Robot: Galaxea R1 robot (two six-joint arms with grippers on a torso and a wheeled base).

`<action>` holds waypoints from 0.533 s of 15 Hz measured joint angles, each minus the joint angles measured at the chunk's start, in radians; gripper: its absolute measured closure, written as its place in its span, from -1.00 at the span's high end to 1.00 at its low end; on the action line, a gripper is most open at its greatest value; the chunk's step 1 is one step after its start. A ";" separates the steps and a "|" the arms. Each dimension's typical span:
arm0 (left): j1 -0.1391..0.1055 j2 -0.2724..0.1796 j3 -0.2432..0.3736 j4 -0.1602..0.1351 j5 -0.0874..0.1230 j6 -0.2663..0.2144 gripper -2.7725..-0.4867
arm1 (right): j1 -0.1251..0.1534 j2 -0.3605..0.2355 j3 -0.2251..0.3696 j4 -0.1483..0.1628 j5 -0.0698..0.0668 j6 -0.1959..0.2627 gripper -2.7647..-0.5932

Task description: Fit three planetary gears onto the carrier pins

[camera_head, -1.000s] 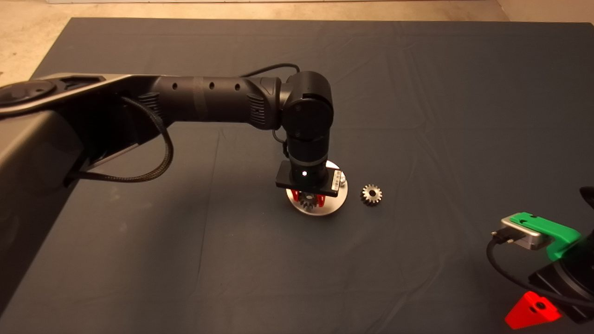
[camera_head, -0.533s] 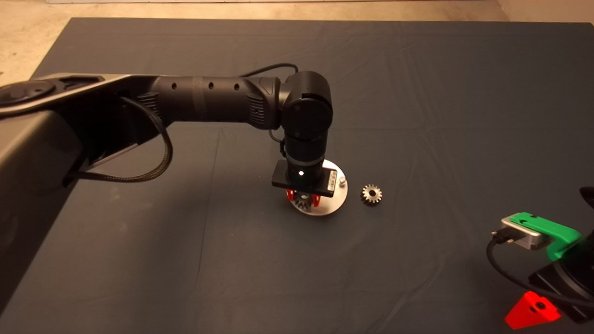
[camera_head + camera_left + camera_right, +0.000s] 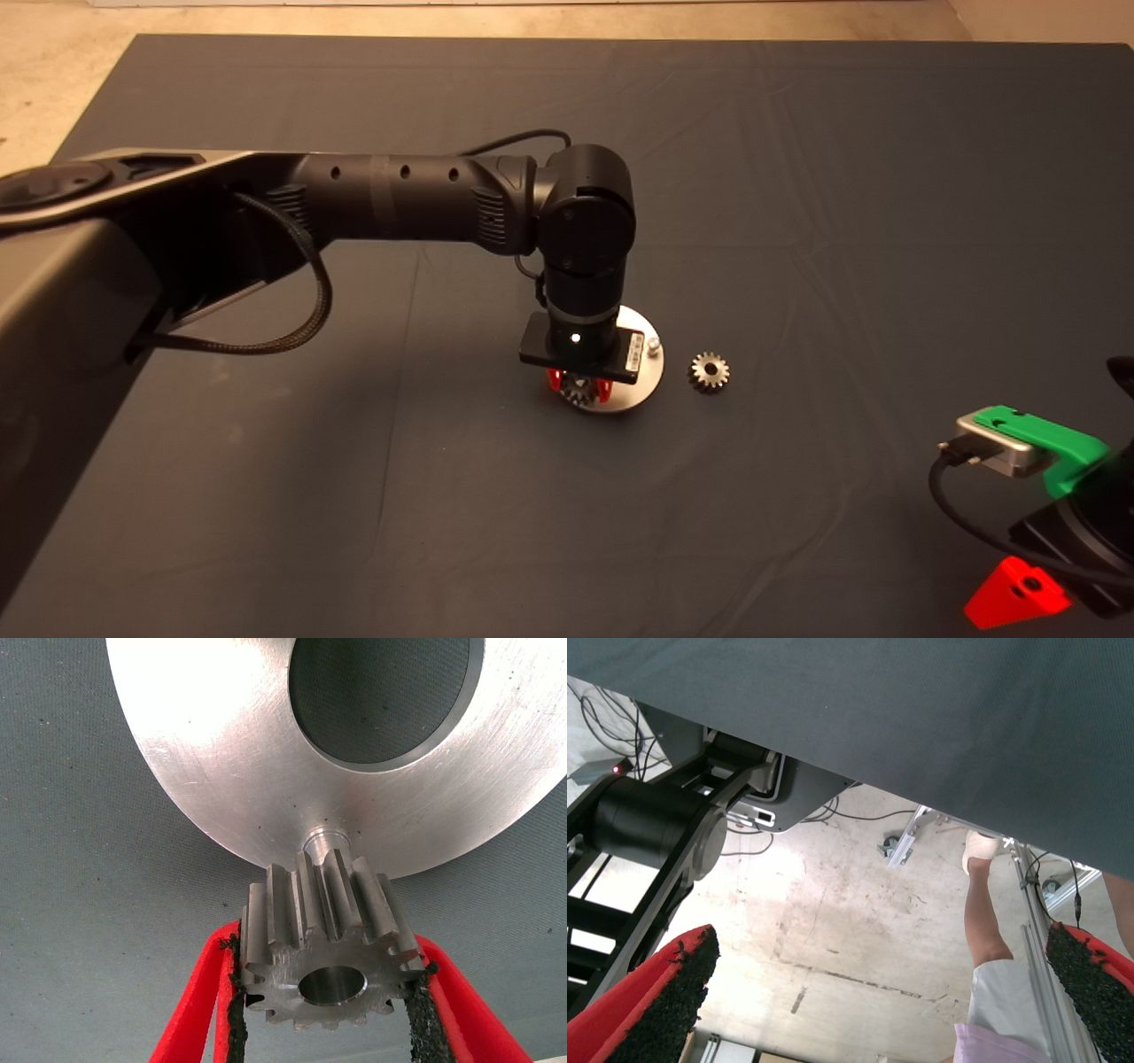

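My left gripper (image 3: 579,385) is shut on a planetary gear (image 3: 580,390), a small silvery spur gear, over the near left part of the shiny carrier disc (image 3: 644,383). In the left wrist view the gear (image 3: 323,943) sits between the red fingers (image 3: 199,1010), right by a short pin (image 3: 326,835) on the disc (image 3: 221,771). I cannot tell if it touches the pin. Another pin (image 3: 653,345) stands bare at the disc's right. A second gear (image 3: 709,370) lies on the mat just right of the disc. The third gear is hidden. My right gripper (image 3: 1017,598) is parked at the lower right, open and empty.
The left arm (image 3: 399,199) reaches across the mat (image 3: 797,177) from the left and covers most of the disc. The right wrist view looks past the mat's edge at the floor, a black stand (image 3: 656,824) and a person's leg (image 3: 983,930).
My left gripper has barely moved with the gear. The loose gear and the right arm have not moved.
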State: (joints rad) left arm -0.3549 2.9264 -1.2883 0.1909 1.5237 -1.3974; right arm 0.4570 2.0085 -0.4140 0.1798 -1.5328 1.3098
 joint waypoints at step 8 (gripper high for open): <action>0.000 -0.001 -0.008 -0.003 -0.007 0.026 -0.60 | 0.000 0.000 0.000 0.000 0.000 0.000 0.99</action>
State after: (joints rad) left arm -0.3553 2.9255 -1.2964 0.1881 1.5164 -1.3719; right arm 0.4570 2.0085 -0.4140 0.1798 -1.5328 1.3098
